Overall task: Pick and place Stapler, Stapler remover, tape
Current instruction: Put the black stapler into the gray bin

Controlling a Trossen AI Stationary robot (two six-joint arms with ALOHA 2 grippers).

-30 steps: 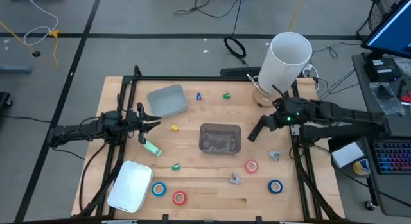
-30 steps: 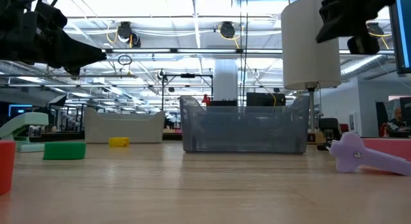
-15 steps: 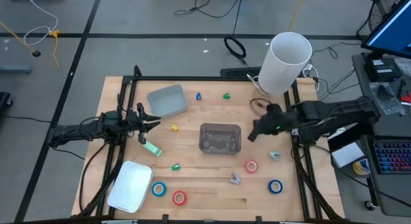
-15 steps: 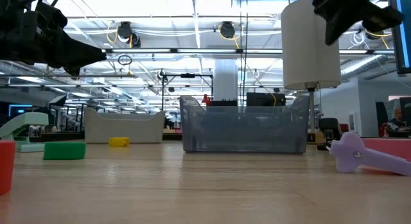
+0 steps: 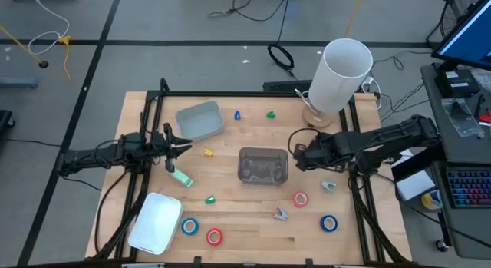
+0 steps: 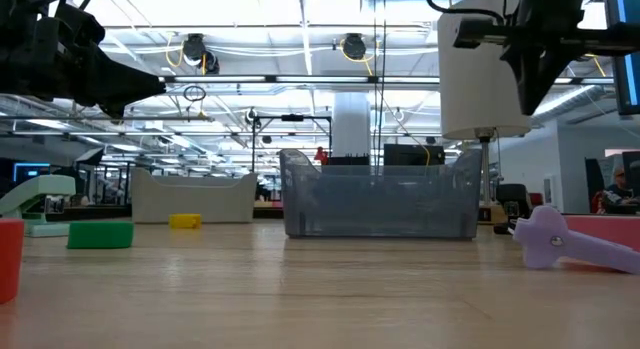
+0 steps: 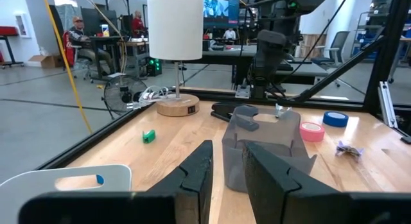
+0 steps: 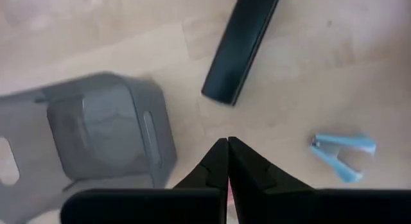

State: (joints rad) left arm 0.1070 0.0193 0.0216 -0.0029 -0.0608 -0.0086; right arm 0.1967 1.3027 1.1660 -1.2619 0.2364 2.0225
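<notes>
1. The mint-green stapler [image 5: 181, 177] lies left of centre on the surface [image 5: 253, 222], untouched.
2. Four tape rolls [image 5: 300, 199] and the pale blue staple remover [image 5: 328, 186] sit along the lower half; the grey bin [image 5: 263, 166] looks empty.
3. Right tool [image 5: 301, 158], fingers closed and empty, hovers beside the bin.
4. Left tool [image 5: 186, 144], slightly parted, waits mid-left.
5. A workshop lies beyond.

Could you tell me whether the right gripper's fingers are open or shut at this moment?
Shut and empty. In the right wrist view the right gripper shows its fingertips meeting with nothing between them, above bare table beside the grey bin.
</notes>
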